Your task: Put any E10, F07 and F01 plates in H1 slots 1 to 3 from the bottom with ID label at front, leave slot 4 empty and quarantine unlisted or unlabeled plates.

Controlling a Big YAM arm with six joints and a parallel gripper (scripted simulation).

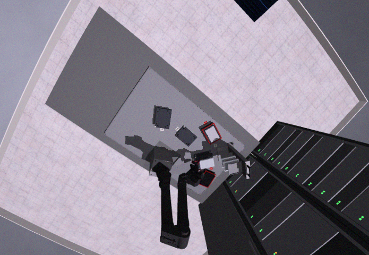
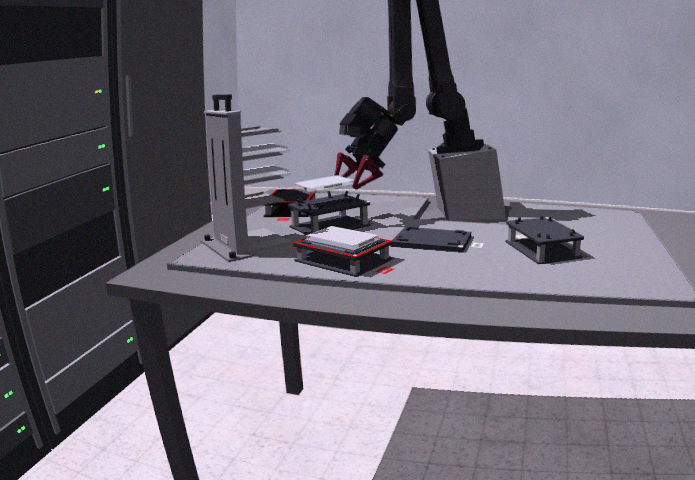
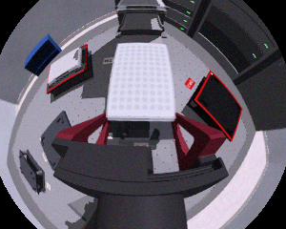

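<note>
My gripper is shut on a white well plate and grips it at its near end. The plate is level, a little above a dark raised nest in front of the hotel. In the wrist view the plate runs away from the red fingers toward the hotel H1. From the side, the hotel is a grey tower with four thin shelves; I cannot tell what is on them. From above, the plate hangs between the arm and the hotel.
A red-edged nest near the table's front holds a white plate. A second red-edged nest beside the hotel is empty. A flat dark nest and a raised dark nest stand to the right. Server racks stand at the left.
</note>
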